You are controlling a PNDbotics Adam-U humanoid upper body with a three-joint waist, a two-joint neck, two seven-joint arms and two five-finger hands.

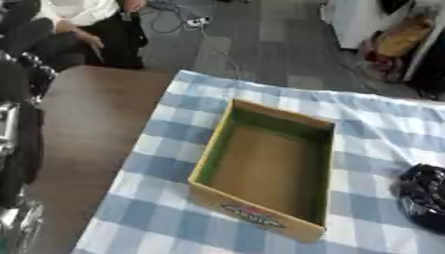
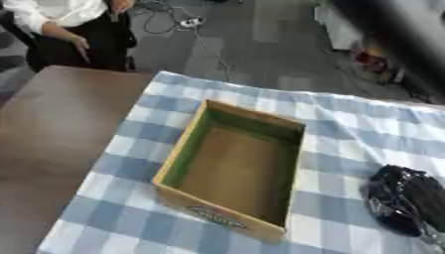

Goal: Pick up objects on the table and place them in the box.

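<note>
An open cardboard box (image 1: 214, 149) with green inner walls and a bare brown floor stands in the middle of the blue-and-white checked cloth. Nothing lies inside it. A shiny, crumpled black thing (image 2: 405, 198) rests on the cloth to the box's right, a little apart from it. My left arm (image 1: 19, 144), black with silver parts, runs down the left edge of the left eye view, over the brown table and away from the box; its hand cannot be made out. My right hand shows in neither view.
The checked cloth (image 1: 165, 168) covers the right part of a brown table (image 1: 87, 129). A dark blurred shape (image 2: 391, 34) crosses the upper right of the right eye view. Grey floor, cables and a seated person lie beyond the table's far edge.
</note>
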